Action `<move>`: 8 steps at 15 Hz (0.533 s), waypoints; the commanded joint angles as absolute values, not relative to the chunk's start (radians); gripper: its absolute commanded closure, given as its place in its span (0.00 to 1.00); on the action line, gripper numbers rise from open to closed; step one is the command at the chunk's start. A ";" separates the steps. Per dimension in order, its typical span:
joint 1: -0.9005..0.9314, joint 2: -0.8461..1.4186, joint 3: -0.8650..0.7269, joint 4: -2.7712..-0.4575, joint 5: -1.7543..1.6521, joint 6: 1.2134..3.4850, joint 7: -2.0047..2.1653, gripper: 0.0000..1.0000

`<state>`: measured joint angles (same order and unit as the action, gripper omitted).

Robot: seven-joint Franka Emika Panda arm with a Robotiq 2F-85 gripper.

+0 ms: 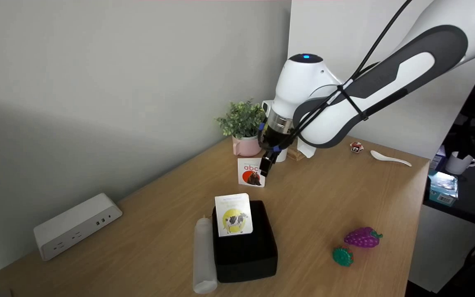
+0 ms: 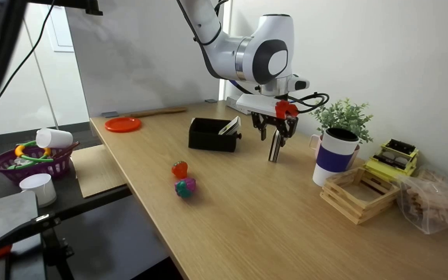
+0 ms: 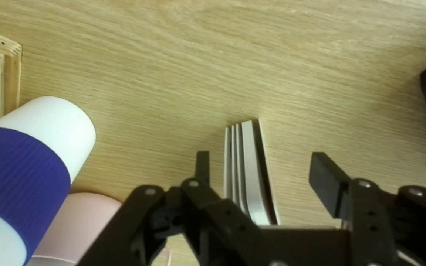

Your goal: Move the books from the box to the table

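Note:
The white abc book [image 1: 250, 171] with a red circle stands upright on the table [image 1: 311, 222]; it also shows edge-on, slightly fanned, in an exterior view [image 2: 273, 149] and the wrist view [image 3: 248, 173]. My gripper [image 3: 260, 159] is open, its fingers on either side of the book with gaps to both sides; it also shows in both exterior views [image 1: 264, 165] [image 2: 273, 137]. A second book [image 1: 234, 214] with a cow on a yellow circle leans inside the black box [image 1: 248, 258]; its edge shows in an exterior view [image 2: 230, 126] above the box [image 2: 213, 142].
A white cylinder [image 1: 205, 260] lies along the box. A potted plant [image 2: 340, 116], white-and-purple cup [image 2: 333, 157] and wooden crate [image 2: 358, 194] stand near the wall. A toy grape bunch [image 1: 363, 237] and strawberry [image 1: 342, 256] lie near the table's edge. A white power unit [image 1: 78, 225] is by the wall.

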<state>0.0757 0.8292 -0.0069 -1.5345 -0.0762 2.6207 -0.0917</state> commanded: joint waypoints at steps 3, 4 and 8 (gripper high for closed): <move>0.083 0.806 -0.005 -1.542 -0.091 2.587 -0.075 0.00; 0.084 0.798 0.000 -1.548 -0.085 2.583 -0.072 0.00; 0.118 0.765 -0.004 -1.576 -0.058 2.610 0.039 0.00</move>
